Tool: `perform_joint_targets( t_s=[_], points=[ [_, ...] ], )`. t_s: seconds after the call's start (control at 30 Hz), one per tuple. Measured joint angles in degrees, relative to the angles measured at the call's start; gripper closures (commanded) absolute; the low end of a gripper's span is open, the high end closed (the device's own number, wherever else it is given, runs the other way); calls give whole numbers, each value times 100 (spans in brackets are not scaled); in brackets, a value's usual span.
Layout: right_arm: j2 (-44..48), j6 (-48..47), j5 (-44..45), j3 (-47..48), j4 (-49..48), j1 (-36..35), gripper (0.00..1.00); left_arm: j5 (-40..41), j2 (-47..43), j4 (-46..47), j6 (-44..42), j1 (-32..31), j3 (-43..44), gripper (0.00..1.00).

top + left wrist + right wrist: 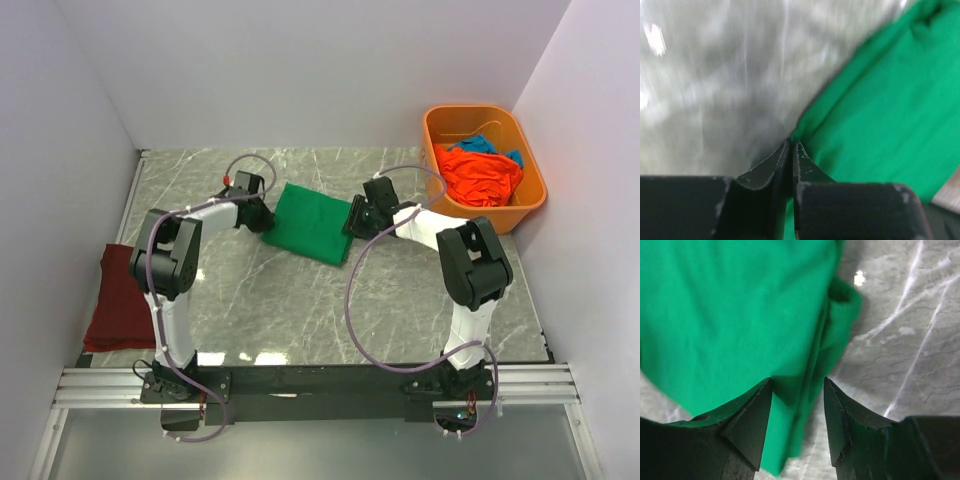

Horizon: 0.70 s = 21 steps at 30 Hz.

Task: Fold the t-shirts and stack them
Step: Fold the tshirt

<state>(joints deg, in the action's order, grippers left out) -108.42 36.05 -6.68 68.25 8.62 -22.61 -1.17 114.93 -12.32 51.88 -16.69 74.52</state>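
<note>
Left hand (791, 143) is pinched almost closed on the left edge of the green shirt (312, 224). Right hand (798, 382) is open, its jaws astride the shirt's bunched right edge. The shirt lies mid-worktop (300, 300). Maroon shirt (120, 300) lies at the far left. Orange shirt (482, 175) and blue shirt (486, 143) sit in the tub (437, 128).

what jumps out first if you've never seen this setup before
The bright green t-shirt, folded at the centre, grabs the eye, with both arms on it: the left gripper pinched on its left edge, the right gripper open astride its right edge. Then the orange tub at the far right, holding an orange t-shirt, and a dark red t-shirt at the left edge of the table.
</note>
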Motion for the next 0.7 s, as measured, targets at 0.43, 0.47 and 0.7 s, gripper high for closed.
perform_joint_targets(
  t_s=[0.43, 0.47, 0.7],
  points=[
    [-87, -225, 140, -184, -55, 229, 88, 205, -1622, -26, 640, -870, -1843, 85],
    [-85, -262, 118, -184, -52, 245, 87, 275, -1753, -83, 675, -896, -1864, 84],
    [-90, -452, 2, 0, 103, 264, 73, 800, -2157, -398, 680, -868, -1360, 84]
  ],
)
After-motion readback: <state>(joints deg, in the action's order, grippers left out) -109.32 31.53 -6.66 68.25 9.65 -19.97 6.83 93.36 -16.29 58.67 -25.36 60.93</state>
